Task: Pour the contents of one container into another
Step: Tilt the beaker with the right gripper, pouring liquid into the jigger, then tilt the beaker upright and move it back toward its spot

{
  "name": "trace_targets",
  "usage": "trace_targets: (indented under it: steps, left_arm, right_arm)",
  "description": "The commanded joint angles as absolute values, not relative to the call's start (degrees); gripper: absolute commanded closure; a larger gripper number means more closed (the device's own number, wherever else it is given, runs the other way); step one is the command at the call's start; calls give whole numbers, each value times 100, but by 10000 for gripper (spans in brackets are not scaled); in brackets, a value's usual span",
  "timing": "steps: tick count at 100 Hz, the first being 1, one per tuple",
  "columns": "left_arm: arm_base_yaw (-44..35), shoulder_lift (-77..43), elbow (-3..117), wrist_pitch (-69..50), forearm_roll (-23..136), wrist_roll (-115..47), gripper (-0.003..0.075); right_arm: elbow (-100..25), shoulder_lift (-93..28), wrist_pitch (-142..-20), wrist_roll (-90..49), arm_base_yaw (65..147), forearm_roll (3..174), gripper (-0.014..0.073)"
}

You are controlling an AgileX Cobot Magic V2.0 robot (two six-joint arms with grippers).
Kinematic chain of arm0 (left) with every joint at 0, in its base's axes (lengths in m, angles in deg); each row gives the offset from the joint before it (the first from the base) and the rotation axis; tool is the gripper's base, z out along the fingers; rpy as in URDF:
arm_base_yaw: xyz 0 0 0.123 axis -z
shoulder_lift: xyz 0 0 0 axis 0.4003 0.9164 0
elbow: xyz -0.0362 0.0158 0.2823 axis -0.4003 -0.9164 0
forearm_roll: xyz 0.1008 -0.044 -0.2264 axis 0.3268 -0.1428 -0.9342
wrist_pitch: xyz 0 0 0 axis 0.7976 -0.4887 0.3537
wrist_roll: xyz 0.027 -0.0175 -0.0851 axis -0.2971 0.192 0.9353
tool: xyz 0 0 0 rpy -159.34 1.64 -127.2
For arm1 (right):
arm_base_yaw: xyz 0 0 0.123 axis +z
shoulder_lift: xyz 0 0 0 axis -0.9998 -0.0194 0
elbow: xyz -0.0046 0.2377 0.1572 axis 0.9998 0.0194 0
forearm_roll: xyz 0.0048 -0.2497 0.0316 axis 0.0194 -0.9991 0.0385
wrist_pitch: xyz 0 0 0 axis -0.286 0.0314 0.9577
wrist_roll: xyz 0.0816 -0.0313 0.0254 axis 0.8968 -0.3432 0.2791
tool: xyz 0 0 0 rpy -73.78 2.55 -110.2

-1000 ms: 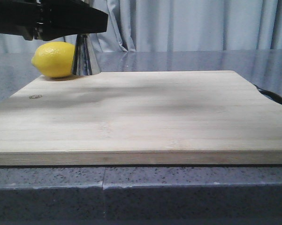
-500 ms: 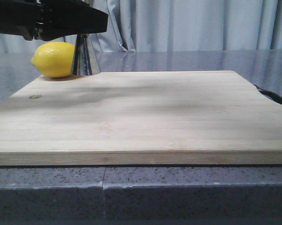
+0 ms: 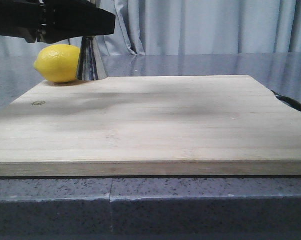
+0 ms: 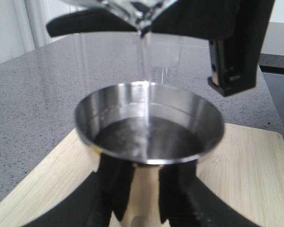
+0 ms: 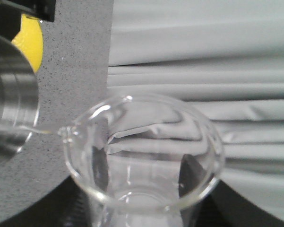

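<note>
In the left wrist view my left gripper (image 4: 146,194) is shut on the narrow waist of the steel jigger (image 4: 149,125), which is held upright in the air above the board's left part. In the front view only its lower cone (image 3: 90,62) shows under the black left gripper (image 3: 90,24). My right gripper (image 5: 142,201) is shut on the clear glass beaker (image 5: 142,156), tipped sideways above the jigger. A thin clear stream (image 4: 144,61) runs from the beaker's lip (image 4: 142,16) into the jigger's cup, which holds liquid. The right gripper does not show in the front view.
A yellow lemon (image 3: 57,62) lies right behind the jigger, to its left, on the board's far left corner. A wide wooden cutting board (image 3: 150,125) covers the table's middle. A dark cable (image 3: 293,104) lies off its right edge. Grey curtains hang behind.
</note>
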State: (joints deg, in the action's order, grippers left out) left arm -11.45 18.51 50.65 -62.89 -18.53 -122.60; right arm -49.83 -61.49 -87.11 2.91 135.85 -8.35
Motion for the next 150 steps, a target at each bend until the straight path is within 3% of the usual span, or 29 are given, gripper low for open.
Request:
trace_targets:
  steps: [1, 38, 68, 90, 127, 139, 150]
  left_arm:
    - [-1102, 1594, 5216, -6866, -2337, -12219, 502]
    - [-1102, 1594, 5216, -6866, -2337, -12219, 502]
    - [-1102, 1594, 5216, -6866, -2337, -12219, 502]
    - [-1102, 1594, 5216, -6866, -2337, -12219, 502]
    - [-1102, 1594, 5216, -6866, -2337, -12219, 502]
    - [-1102, 1594, 5216, -6866, -2337, -12219, 502]
    - [-1102, 1594, 5216, -6866, -2337, -12219, 502]
  right_arm:
    - [-5191, -5932, -8951, 918, 13582, -638, 314]
    - [-5191, -5826, -9067, 3622, 13515, -362, 314]
    - [-4506, -5028, -8767, 5291, 12678, -248, 314]
    - [-3402, -4536, -6653, 6197, 11357, -248, 314]
    - [-2373, -4946, -2745, 6088, 9020, -260, 314]
    - [-2373, -5347, -1707, 5769, 8621, -260, 314]
    - [-2373, -5629, -1641, 5470, 8586, -260, 314]
